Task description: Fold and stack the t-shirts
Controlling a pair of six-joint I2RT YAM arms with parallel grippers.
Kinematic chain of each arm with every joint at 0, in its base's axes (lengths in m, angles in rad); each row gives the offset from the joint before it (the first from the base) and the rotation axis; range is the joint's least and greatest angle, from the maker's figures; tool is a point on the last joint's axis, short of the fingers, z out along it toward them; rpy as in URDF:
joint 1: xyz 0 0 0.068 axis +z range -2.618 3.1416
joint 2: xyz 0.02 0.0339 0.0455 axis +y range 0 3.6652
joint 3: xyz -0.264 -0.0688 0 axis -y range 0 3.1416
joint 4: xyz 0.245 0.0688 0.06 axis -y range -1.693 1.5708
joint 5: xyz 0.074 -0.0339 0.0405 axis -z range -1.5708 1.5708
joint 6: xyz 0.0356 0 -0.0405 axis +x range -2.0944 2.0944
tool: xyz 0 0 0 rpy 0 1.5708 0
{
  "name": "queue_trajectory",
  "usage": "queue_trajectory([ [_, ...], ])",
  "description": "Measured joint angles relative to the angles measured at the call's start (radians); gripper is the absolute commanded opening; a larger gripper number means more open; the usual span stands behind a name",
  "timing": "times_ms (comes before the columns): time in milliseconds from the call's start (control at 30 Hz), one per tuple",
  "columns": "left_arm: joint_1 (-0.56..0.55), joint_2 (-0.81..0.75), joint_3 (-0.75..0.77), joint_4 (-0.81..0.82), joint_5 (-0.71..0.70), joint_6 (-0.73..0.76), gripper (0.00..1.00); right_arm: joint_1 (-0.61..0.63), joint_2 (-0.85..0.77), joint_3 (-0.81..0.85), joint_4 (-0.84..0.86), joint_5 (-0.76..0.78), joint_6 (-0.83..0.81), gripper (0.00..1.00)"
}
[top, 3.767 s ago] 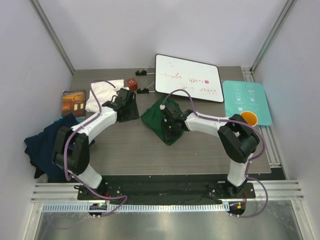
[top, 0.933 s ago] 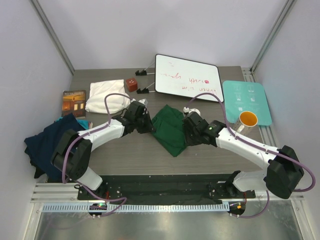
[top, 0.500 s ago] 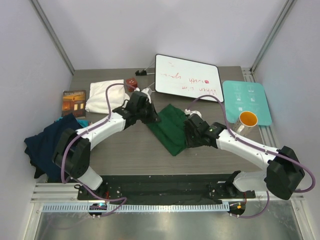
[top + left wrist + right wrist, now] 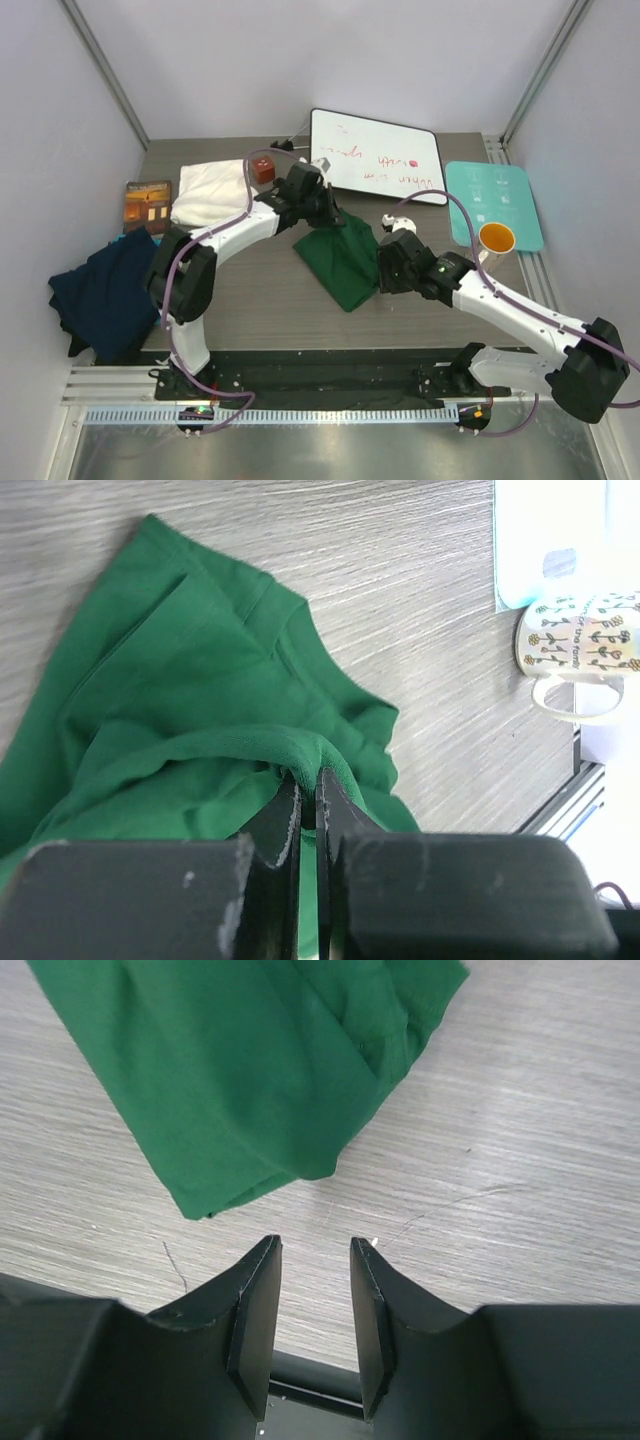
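My left gripper is pinched on a fold of the green t-shirt, mid-table. My right gripper has its jaws apart, holding nothing, just beside the shirt's edge. Cream t-shirt sits far-left, navy t-shirt is heaped at the left edge.

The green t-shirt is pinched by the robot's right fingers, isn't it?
No, the left fingers pinch the green t-shirt; the left wrist view shows a fold clamped between them. The right fingers are open and hold nothing.

Robotics laboratory test cell: white enclosure panels, aluminium extrusion rails, two robot arms bolted to a base plate beside a table.
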Motion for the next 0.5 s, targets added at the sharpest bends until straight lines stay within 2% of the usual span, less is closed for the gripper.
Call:
queue_trajectory([
  [233,-0.037,0.119,0.068,0.021,-0.014,0.004,0.02,-0.004,-0.082,0.0,0.006,0.025,0.005,0.39],
  [500,-0.056,0.177,0.088,0.058,-0.11,0.009,0.14,-0.004,-0.154,-0.036,0.041,0.002,0.019,0.4],
])
